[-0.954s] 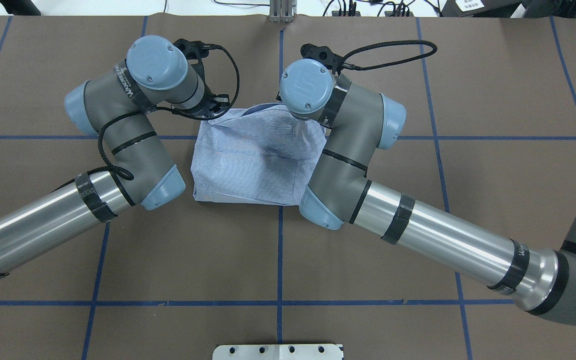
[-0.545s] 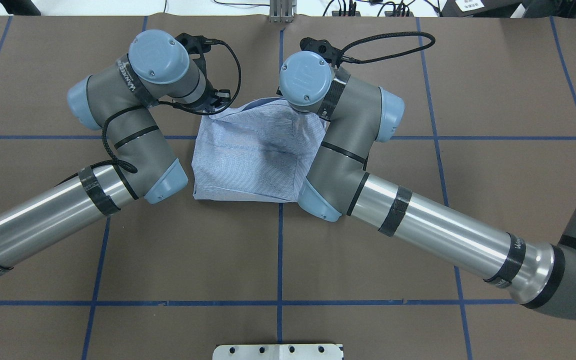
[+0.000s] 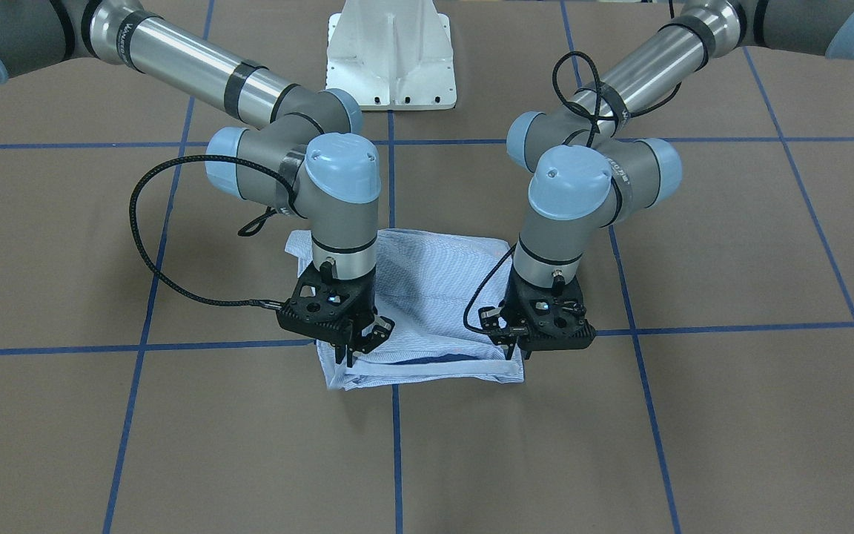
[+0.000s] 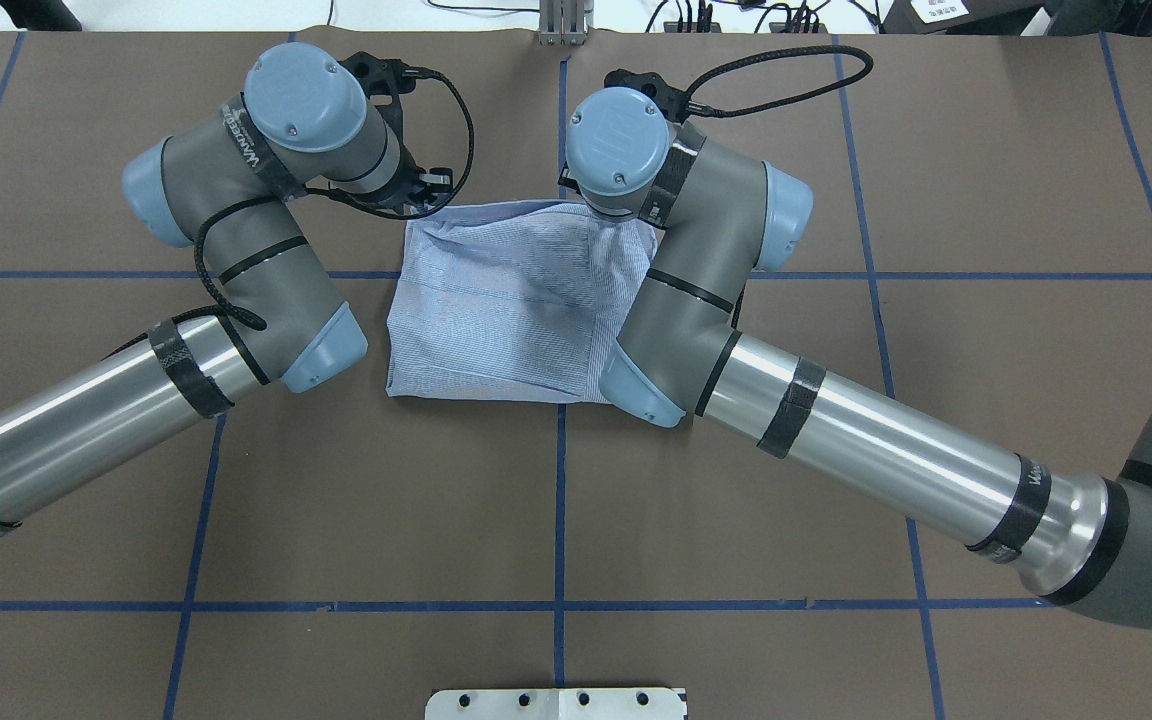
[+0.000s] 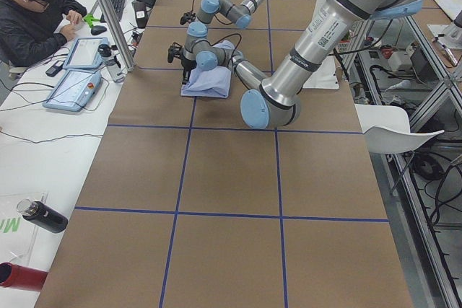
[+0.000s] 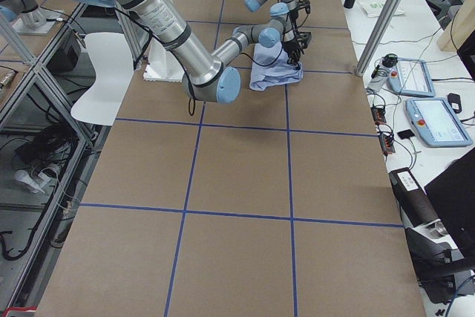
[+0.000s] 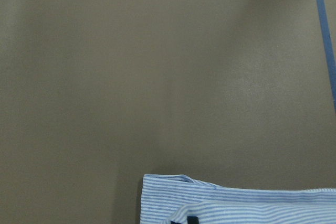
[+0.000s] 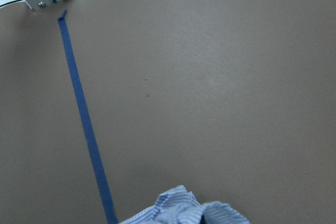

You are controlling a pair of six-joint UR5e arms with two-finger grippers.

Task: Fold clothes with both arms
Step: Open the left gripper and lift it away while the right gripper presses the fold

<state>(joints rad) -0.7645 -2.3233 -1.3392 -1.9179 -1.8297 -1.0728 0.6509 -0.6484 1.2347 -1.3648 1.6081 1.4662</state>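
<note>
The light-blue striped shirt [image 3: 427,293] [image 4: 516,300] lies folded into a rough rectangle on the brown table, between my two arms. My right gripper [image 3: 360,345] hangs over the shirt's far corner, on the left of the front view, with its fingers [image 3: 343,354] barely open at the cloth's edge. My left gripper [image 3: 522,350] stands at the other far corner; its fingers are slightly open. The left wrist view shows the shirt's flat edge [image 7: 236,203]. The right wrist view shows a bunched corner [image 8: 184,211].
The white pedestal base [image 3: 390,67] stands on the robot's side of the shirt. Blue tape lines [image 4: 560,520] cross the table. An aluminium post [image 4: 561,20] stands at the far edge. An operator [image 5: 32,12] sits by tablets beyond that edge.
Both wrists have moved toward the table's far edge. The shirt's raised upper layer has settled flatter, with its far edge laid down further out.
</note>
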